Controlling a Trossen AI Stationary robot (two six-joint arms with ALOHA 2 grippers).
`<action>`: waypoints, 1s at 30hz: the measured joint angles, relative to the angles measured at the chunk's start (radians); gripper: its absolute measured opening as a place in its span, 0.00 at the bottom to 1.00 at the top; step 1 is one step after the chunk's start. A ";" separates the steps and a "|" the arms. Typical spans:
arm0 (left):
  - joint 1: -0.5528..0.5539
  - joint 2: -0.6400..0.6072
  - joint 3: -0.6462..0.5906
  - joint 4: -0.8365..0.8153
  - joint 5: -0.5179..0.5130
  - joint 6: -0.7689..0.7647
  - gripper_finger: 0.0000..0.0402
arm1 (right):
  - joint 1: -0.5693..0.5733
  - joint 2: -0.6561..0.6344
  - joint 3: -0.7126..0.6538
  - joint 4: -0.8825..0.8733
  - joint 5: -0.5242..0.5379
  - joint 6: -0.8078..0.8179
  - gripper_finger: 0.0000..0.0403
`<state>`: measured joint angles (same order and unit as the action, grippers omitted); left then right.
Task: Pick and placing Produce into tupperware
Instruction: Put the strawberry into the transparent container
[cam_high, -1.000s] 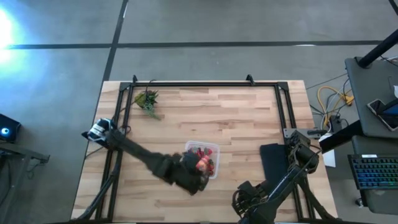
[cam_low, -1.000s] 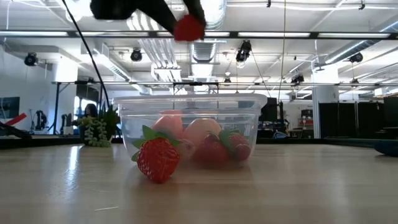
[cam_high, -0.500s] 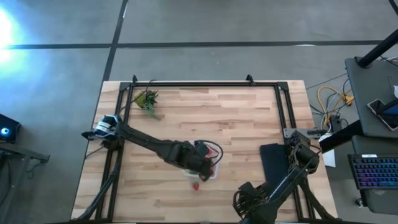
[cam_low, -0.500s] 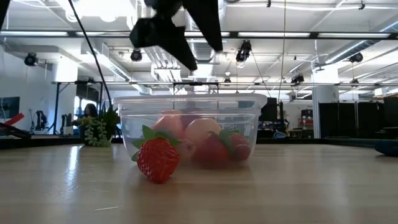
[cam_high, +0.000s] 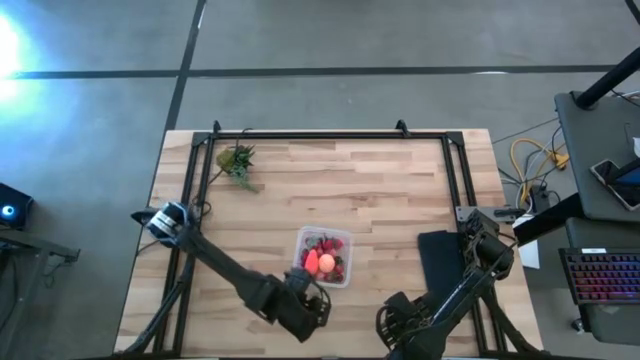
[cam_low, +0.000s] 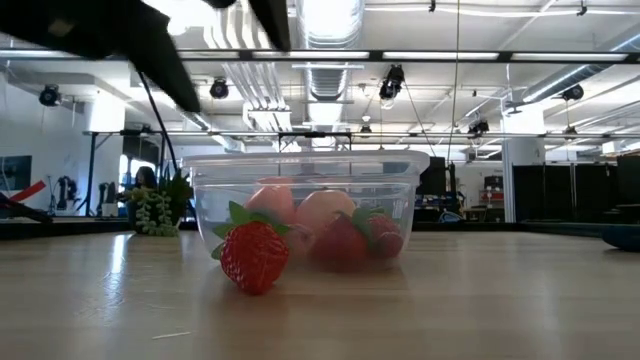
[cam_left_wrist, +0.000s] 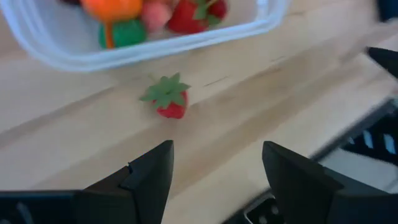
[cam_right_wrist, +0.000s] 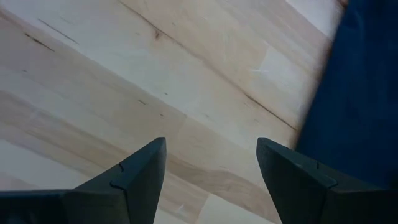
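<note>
From above, the tupperware (cam_high: 324, 257) holds red berries and the orange-pink fruit (cam_high: 326, 263) mid-table, the left gripper (cam_high: 312, 308) just beside its near edge; at table level, one strawberry (cam_low: 254, 255) lies outside against it; each wrist view shows spread, empty fingers, the right gripper (cam_right_wrist: 211, 163) beside the black pad (cam_right_wrist: 360, 93).
</note>
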<state>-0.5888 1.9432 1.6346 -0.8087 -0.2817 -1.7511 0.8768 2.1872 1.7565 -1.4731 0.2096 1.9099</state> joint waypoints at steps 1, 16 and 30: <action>-0.006 0.011 -0.004 0.000 -0.006 -0.029 0.57 | 0.000 0.000 -0.002 0.001 0.000 0.000 0.61; -0.006 0.140 -0.005 0.049 0.020 -0.079 0.57 | 0.009 0.000 -0.003 0.006 -0.003 0.001 0.61; 0.024 0.167 -0.012 0.069 -0.013 -0.068 0.57 | 0.009 0.000 -0.003 0.006 0.000 0.012 0.61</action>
<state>-0.5643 2.1098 1.6230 -0.7395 -0.2943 -1.8194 0.8860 2.1872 1.7535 -1.4666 0.2092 1.9221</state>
